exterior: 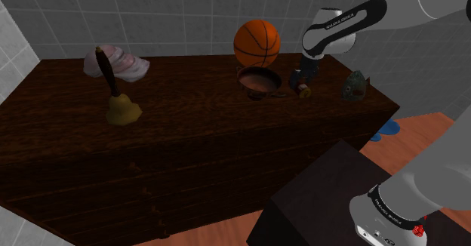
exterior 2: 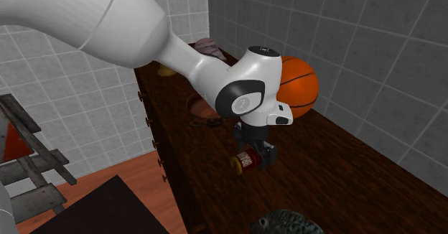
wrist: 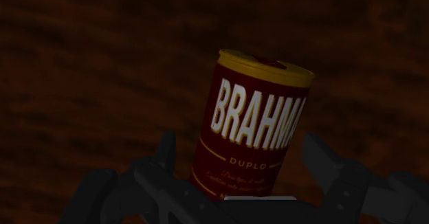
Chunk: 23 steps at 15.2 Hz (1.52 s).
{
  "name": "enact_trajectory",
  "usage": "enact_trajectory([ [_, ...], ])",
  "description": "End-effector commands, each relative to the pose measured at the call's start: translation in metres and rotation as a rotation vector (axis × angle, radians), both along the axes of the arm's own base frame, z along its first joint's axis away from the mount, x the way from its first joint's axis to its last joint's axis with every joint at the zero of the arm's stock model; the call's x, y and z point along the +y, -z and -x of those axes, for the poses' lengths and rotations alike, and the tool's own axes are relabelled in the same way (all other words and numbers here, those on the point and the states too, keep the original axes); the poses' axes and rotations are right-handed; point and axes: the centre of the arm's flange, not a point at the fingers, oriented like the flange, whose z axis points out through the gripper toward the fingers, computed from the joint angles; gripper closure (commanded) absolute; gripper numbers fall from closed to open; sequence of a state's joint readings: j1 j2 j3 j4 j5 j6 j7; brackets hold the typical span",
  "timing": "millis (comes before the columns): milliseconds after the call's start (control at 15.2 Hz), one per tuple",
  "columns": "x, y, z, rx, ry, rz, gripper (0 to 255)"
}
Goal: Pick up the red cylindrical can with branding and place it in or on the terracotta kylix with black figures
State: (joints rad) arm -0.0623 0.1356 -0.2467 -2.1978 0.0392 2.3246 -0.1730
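**A:** The gripper hangs at centre frame in the second exterior view, open around the red can. The can's long axis lies roughly level, yellow end toward that camera.

**B:** And the kylix?

**A:** In the shoulder view the kylix stands just left of the gripper, in front of the basketball, on the bench. I'd judge a short carry leftward.

1. One red can is counted.
2. One brown kylix is spotted.
3. One basketball is seen.
4. One bell is noted.
5. One fish figure is tallied.
6. One pinkish shell is logged.
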Motion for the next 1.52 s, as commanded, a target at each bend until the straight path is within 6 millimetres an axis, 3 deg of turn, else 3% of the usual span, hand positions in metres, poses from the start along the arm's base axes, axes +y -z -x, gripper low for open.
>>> enact_trajectory([
  [0,0.0,0.0,0.0,0.0,0.0,0.0,0],
  [66,0.0,0.0,0.0,0.0,0.0,0.0,255],
  [660,0.0,0.0,0.0,0.0,0.0,0.0,255],
  [1452,0.0,-0.063,0.0,0.0,0.0,0.0,255],
])
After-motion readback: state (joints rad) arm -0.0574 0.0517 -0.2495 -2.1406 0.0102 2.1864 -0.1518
